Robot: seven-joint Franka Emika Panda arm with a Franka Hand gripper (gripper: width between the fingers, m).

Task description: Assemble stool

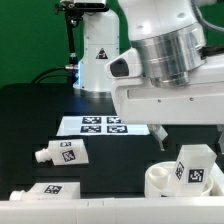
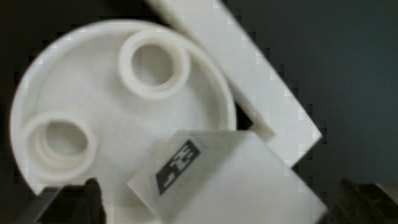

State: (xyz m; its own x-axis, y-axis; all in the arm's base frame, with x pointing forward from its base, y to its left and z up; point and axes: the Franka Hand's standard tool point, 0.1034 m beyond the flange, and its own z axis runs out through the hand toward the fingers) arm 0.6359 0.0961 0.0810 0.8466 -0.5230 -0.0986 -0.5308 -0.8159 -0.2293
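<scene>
Well, the arm's dark fingers (image 2: 71, 200) stand wide apart, one on each side of a short chunky white plastic leg (image 2: 205, 165) that shows a black-and-white square tag. They do not press on it. That leg sits over the round white plastic seat (image 2: 98, 95), close to its rim, and two raised ring-shaped holes show bare on the disc beside it. A long flat white bar (image 2: 240, 70) runs past the seat's edge.

Seen in the exterior view, the seat (image 1: 158, 183) lies on the black tabletop (image 1: 30, 115) toward the exterior view's right, near the bottom of the frame. The tagged leg (image 1: 196, 166) stands up from it, right under the bulky white and grey arm (image 1: 165, 50). One dark finger shows just above the seat; the other is partly cut off at the frame's right edge.

Two more tagged white legs lie on their sides toward the exterior view's left. One of them, the nearer lying leg (image 1: 50, 190), is low in the frame. The farther lying leg (image 1: 62, 153) rests just beside the marker board (image 1: 100, 125) — well apart from the seat.
</scene>
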